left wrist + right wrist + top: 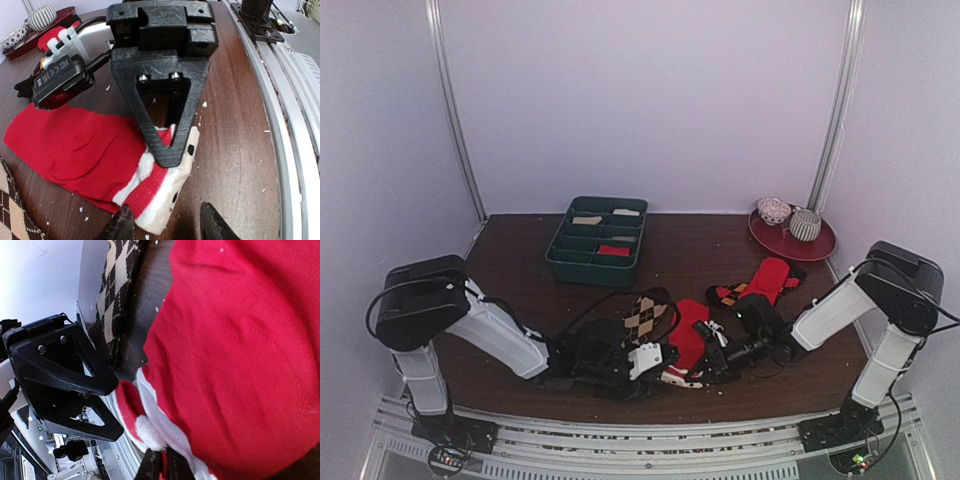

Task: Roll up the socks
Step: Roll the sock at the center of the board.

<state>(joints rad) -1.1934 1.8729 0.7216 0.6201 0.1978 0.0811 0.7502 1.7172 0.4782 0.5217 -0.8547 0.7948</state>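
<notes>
- Two arms meet low over the near middle of the table (520,250), one pincer each.
- The right gripper (161,467) is pinched together on the edge of the red sock (75,150) at its cuff (167,202). A sliver of red cloth shows between the closed tips.
- The left gripper (169,227) has its fingers apart. The end of the cuff lies between them, and they are not clamped on it.
- The red sock lies flat as one shape, and I cannot tell whether it is one layer or two. It is a fine ribbed knit with a white-banded cuff.
- One argyle sock (645,318), dark brown with tan diamonds, lies just beside the red one on its left.
- Farther back right lie two more socks: a plain red sock (770,275) and a dark sock (728,293) with red marks, touching each other.
- One green divided tray (558,248) sits at the back centre. A red item and tan ones lie in its compartments.
- One red plate (817,248) at the back right holds a striped cup (805,224) and a patterned bowl (773,210).
- The tabletop is dark wood grain, dotted with white flecks (107,87).
</notes>
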